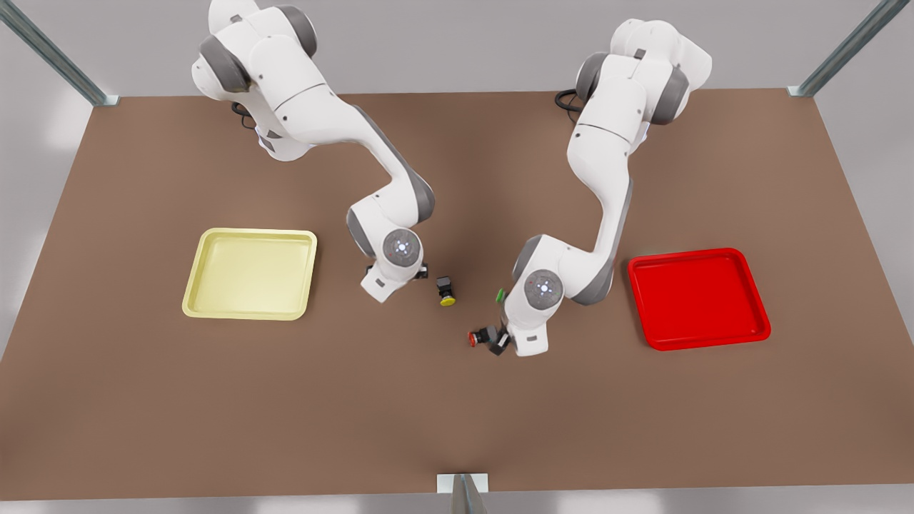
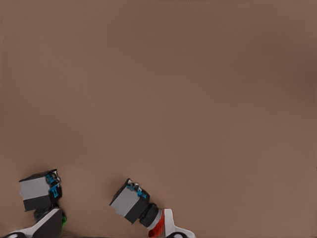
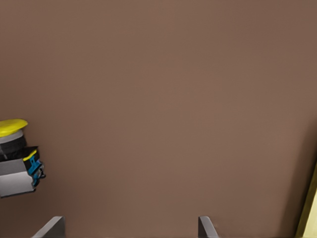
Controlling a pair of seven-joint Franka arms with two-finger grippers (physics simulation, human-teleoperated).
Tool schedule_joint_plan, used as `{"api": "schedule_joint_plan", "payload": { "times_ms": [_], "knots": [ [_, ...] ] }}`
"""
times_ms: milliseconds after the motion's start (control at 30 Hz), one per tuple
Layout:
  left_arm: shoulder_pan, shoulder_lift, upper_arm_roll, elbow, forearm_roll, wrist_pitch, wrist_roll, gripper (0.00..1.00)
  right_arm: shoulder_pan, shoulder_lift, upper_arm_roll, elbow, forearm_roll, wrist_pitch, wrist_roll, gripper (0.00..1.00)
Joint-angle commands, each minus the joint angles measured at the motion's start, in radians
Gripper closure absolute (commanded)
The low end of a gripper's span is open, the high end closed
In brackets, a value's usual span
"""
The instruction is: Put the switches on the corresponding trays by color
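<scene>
Smooth brown table (image 1: pixel 214 400), boxy red-capped switch (image 1: pixel 478 337) lying beside left gripper (image 1: pixel 500 341), fingers' state unclear, yellow-capped switch (image 1: pixel 446 290) just beside right gripper (image 1: pixel 421 271), fingers (image 3: pixel 52 228) spread, glossy round-cornered yellow tray (image 1: pixel 207 285) and red tray (image 1: pixel 750 335) well apart

The front view looks steeply down from the table's (image 1: pixel 214 400) near edge, taking in both arms and both trays. Each wrist view looks down at the table from close above. The left wrist view shares the red switch (image 2: pixel 138 208) (image 1: pixel 480 337) with the front view; the right wrist view shares the yellow switch (image 3: pixel 15 158) (image 1: pixel 446 291).
</scene>
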Motion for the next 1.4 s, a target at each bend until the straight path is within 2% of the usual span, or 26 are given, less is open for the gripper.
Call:
{"api": "schedule_joint_plan", "payload": {
  "times_ms": [0, 267, 400, 567, 667, 700, 800, 867, 1200, 1367],
  "knots": [
    [-0.001, 0.016, -0.012, 0.003, -0.031, 0.104, -1.490, 0.00, 0.011, -0.002, 0.000, -0.025, 0.001, 0.179, 0.583, 0.00],
    [0.005, 0.070, -0.046, 0.003, 0.012, 0.202, -1.550, 0.00, 0.159, 0.072, 0.000, -0.019, 0.054, 0.351, 0.902, 0.00],
    [0.002, 0.068, -0.066, -0.002, 0.014, 0.165, -1.427, 0.00, 0.149, 0.107, -0.012, 0.020, 0.120, 0.366, 0.913, 0.00],
    [0.008, 0.093, -0.066, -0.005, 0.023, 0.167, -1.426, 0.00, 0.105, 0.116, -0.014, 0.015, 0.124, 0.389, 0.743, 0.00],
    [0.006, 0.110, -0.066, -0.007, 0.032, 0.169, -1.426, 0.00, 0.106, 0.116, -0.014, 0.017, 0.126, 0.383, 0.537, 0.00],
    [0.006, 0.114, -0.066, -0.007, 0.032, 0.170, -1.423, 0.00, 0.108, 0.113, -0.012, 0.018, 0.126, 0.380, 0.419, 0.00],
    [0.006, 0.121, -0.069, -0.007, 0.032, 0.178, -1.300, 0.00, 0.093, 0.109, -0.012, 0.014, 0.112, 0.340, -0.355, 0.00],
    [0.006, 0.121, -0.069, -0.007, 0.032, 0.178, -1.288, 0.00, 0.080, 0.113, -0.016, 0.015, 0.094, 0.328, -0.576, 0.00],
    [0.006, 0.128, -0.084, -0.007, 0.031, 0.201, -0.959, 0.00, 0.136, 0.199, -0.014, 0.078, 0.103, 0.346, -0.618, 0.00],
    [0.008, 0.136, -0.084, -0.008, 0.031, 0.199, -0.961, 0.00, 0.136, 0.231, -0.014, 0.078, 0.104, 0.346, -0.607, 0.00]
  ]
}}
